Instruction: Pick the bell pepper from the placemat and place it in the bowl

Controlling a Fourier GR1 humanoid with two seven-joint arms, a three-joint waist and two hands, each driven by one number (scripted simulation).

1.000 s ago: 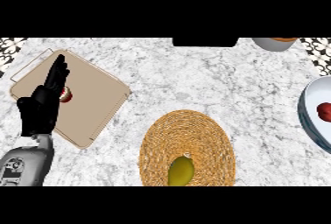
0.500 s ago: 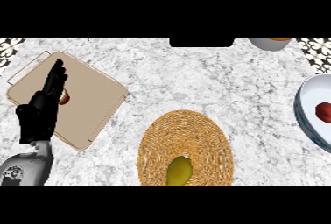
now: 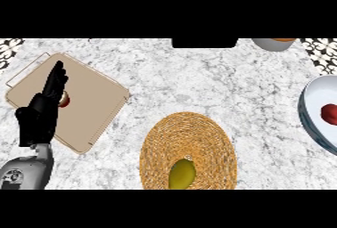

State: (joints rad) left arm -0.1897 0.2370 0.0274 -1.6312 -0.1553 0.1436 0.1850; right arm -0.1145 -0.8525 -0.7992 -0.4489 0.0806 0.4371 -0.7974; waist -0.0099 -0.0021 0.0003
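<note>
Well apart from the left robot hand (image 3: 41,113), bell pepper (image 3: 182,173) lies on placemat (image 3: 187,147).

Single head view, taken from above the marble counter (image 3: 197,75) and facing steeply down onto its top, with the far edge toward the upper frame. The framing is close enough that the white bowl (image 3: 313,120) is cut by the right border, the woven placemat (image 3: 187,133) by the lower one, and the left hand (image 3: 41,116) enters at lower left. No second view is supplied, so no region is shared.
</note>
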